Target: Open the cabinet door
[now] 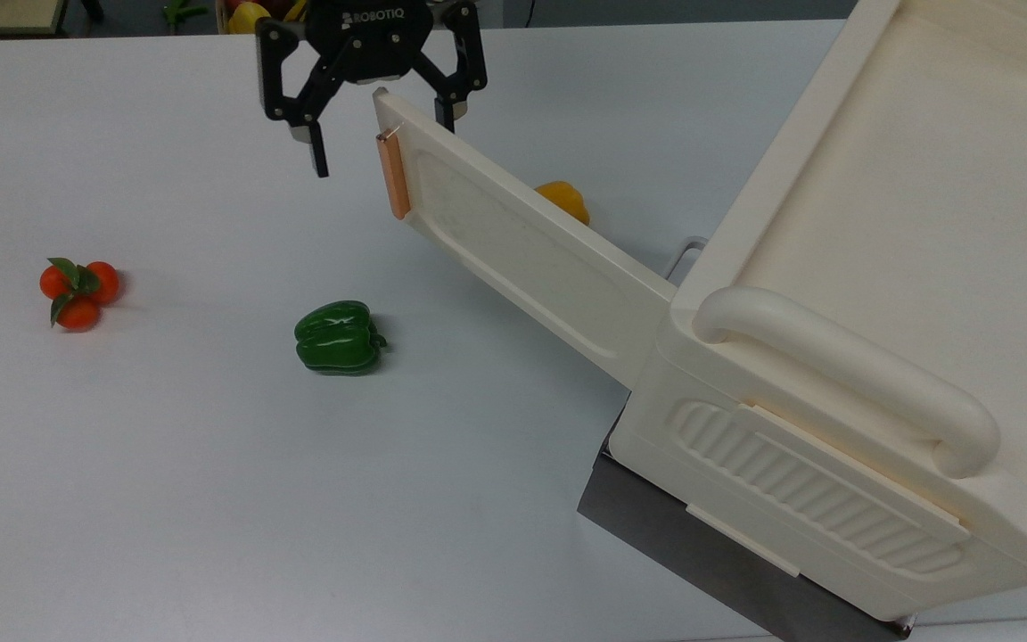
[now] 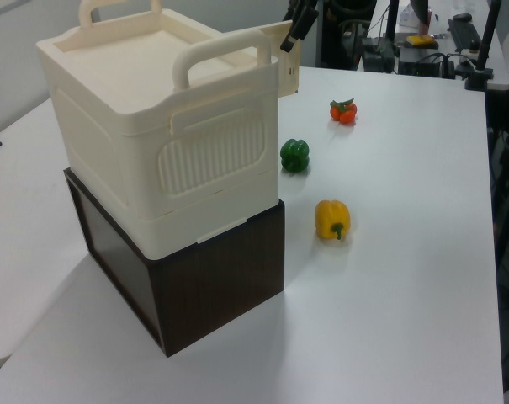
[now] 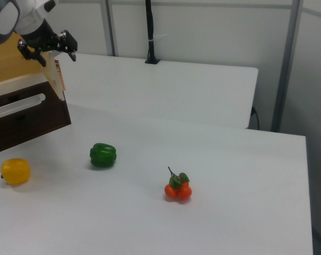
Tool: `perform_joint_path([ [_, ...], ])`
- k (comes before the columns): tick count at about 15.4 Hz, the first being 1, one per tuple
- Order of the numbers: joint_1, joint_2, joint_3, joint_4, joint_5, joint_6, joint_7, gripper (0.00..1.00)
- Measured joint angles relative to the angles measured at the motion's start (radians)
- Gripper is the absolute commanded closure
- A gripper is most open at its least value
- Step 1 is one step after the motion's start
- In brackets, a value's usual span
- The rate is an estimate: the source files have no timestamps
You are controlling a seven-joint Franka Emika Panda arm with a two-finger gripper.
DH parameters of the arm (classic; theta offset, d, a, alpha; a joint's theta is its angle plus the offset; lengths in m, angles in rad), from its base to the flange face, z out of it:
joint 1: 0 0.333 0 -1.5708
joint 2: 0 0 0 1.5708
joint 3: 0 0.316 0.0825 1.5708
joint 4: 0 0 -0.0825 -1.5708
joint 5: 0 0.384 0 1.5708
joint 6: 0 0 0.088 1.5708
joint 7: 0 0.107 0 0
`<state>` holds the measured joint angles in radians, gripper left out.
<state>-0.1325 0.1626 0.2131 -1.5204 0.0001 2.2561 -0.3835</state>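
Note:
The cream cabinet (image 1: 879, 267) (image 2: 153, 109) stands on a dark base (image 1: 656, 526). Its cabinet door (image 1: 531, 259) (image 2: 288, 61) (image 3: 58, 79) is swung wide out over the table, and a copper bar handle (image 1: 393, 174) sits at its free edge. My gripper (image 1: 382, 138) (image 2: 292, 34) (image 3: 57, 57) is open and straddles that free edge just above the handle. One of its fingers (image 1: 317, 156) hangs on the door's outer side; the other is behind the panel. I cannot tell whether a finger touches the door.
On the white table lie a green pepper (image 1: 338, 336) (image 3: 103, 155), a yellow pepper (image 1: 564, 198) (image 2: 332, 219) partly behind the door in the top view, and a cluster of small orange fruits (image 1: 78, 285) (image 3: 177, 189). A fruit basket (image 1: 246, 13) stands past the far edge.

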Motion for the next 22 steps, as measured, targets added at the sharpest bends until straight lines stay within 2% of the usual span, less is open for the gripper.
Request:
perform_joint_path([
  [5, -0.01, 0.011, -0.013, 0.002, -0.001, 0.076, 0.0, 0.0],
  [10, -0.03, -0.001, -0.016, 0.022, -0.001, 0.037, 0.0, 0.0],
  [14, -0.031, -0.079, -0.016, 0.029, -0.001, -0.293, 0.004, 0.0],
  [20, -0.026, -0.213, -0.017, 0.026, -0.001, -0.738, 0.116, 0.0],
  [22, 0.005, -0.242, -0.053, 0.017, 0.007, -0.826, 0.12, 0.0],
])
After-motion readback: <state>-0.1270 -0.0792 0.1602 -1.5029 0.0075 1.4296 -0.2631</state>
